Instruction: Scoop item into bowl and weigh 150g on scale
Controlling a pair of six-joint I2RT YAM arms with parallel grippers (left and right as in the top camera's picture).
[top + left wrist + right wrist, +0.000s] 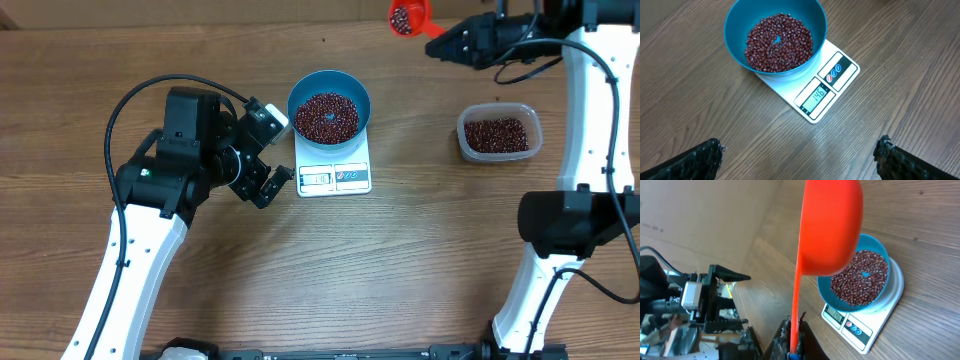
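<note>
Glossy blue plastic bowl (734,30), smooth white scale (832,55) (plastic), wood-grain table (700,115).

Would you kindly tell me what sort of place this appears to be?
Likely a robotics lab bench staged for kitchen weighing: white robot arms over a wood-grain table, a digital scale bearing a blue bowl of beans.

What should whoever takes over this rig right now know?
left gripper: open, empty, beside the scale.
right gripper: shut on the handle of the red scoop, which holds some beans and sits off toward the table's far edge.
The bowl with beans sits on the scale; the display appears to read 146. The tub with more beans is near the right arm.
Done: most of the filling.
Left: add a few beans to reach 150.
</note>
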